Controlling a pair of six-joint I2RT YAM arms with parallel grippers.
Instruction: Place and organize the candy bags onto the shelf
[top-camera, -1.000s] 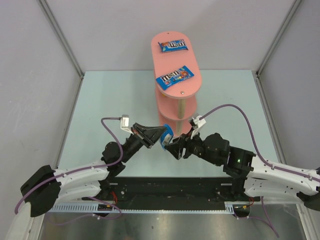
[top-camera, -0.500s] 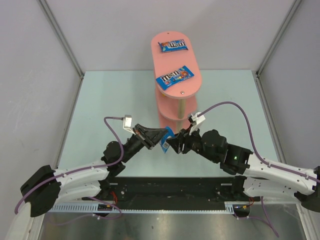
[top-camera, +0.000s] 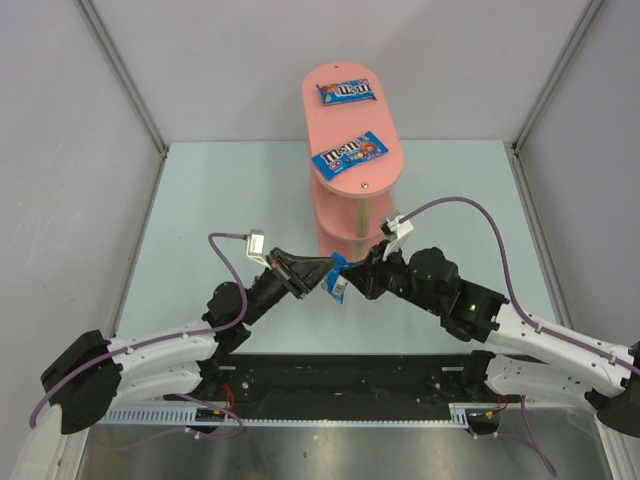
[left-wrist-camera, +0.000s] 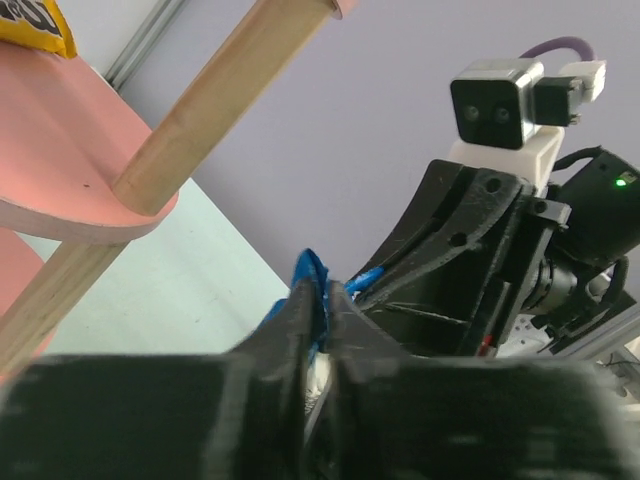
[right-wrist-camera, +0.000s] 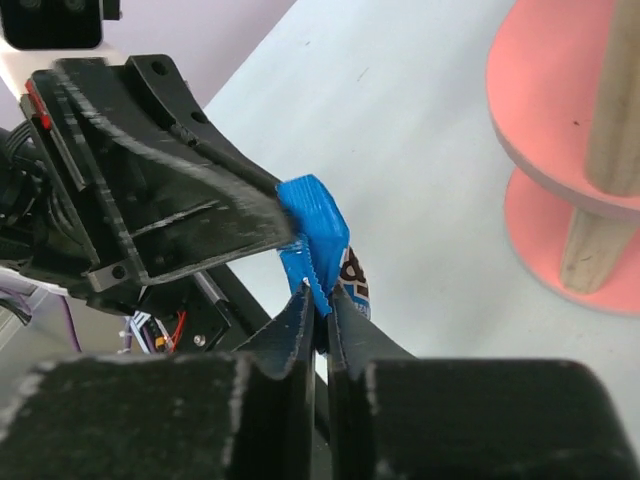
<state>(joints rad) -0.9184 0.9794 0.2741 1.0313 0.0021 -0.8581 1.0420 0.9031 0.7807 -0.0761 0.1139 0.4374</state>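
A blue candy bag (top-camera: 337, 279) hangs in the air in front of the pink shelf (top-camera: 346, 122), gripped from both sides. My left gripper (top-camera: 326, 272) is shut on its left end; in the left wrist view the blue bag (left-wrist-camera: 308, 272) pokes out between the jaws of the left gripper (left-wrist-camera: 322, 296). My right gripper (top-camera: 351, 281) is shut on the bag's crimped edge, as the right wrist view shows: right gripper (right-wrist-camera: 318, 306), bag (right-wrist-camera: 320, 228). Two more blue candy bags (top-camera: 345, 93) (top-camera: 349, 154) lie flat on the shelf's top board.
A yellow packet (left-wrist-camera: 34, 21) lies on a lower pink board (left-wrist-camera: 60, 160) next to a slanting wooden post (left-wrist-camera: 220, 95). The shelf's lower boards (right-wrist-camera: 560, 110) stand close behind the grippers. Grey walls enclose the pale green table (top-camera: 220, 200).
My right gripper has moved up to the bag and closed from open onto its edge. The left gripper has stayed in place, holding the bag.
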